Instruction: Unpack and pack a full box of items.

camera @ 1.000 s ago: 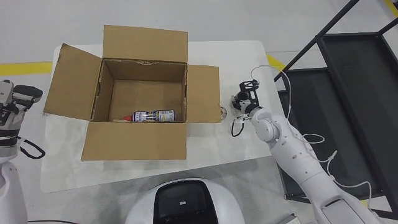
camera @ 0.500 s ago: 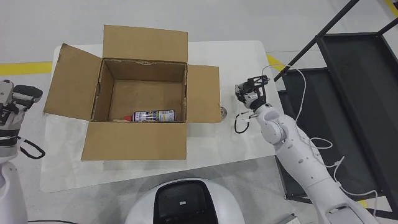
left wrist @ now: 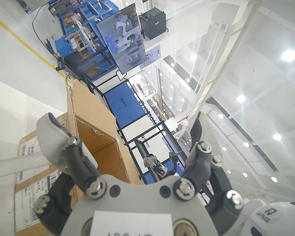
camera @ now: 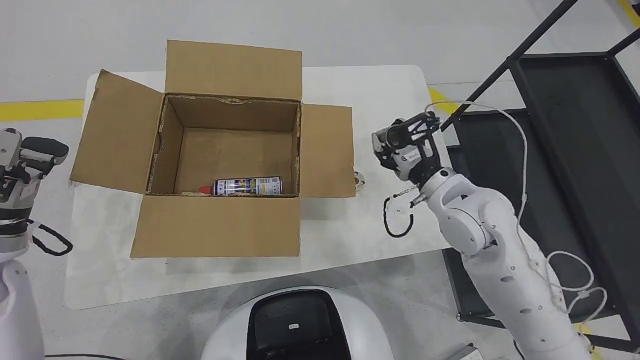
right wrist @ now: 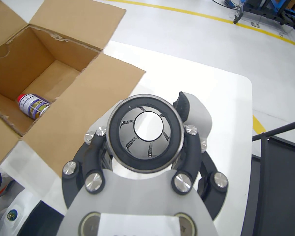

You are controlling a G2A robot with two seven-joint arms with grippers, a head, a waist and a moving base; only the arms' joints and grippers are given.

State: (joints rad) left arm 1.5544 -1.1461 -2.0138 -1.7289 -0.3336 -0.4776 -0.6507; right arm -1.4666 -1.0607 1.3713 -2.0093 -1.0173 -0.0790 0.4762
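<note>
Box (camera: pixel 232 82): open on table (camera: pixel 385 90), spray can (camera: pixel 246 187) lying inside.
Right gripper (right wrist: pixel 145 121): clamped on metal ring (right wrist: pixel 125 135), beside box.
Left gripper (left wrist: pixel 124 126): jaws spread wide, empty.

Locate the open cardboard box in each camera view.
Top view: cardboard box left of centre on the table.
Left wrist view: its outer wall and flap, beyond the left gripper.
Right wrist view: open top showing, beyond the metal ring.
Shared landmark: the white table.
</note>
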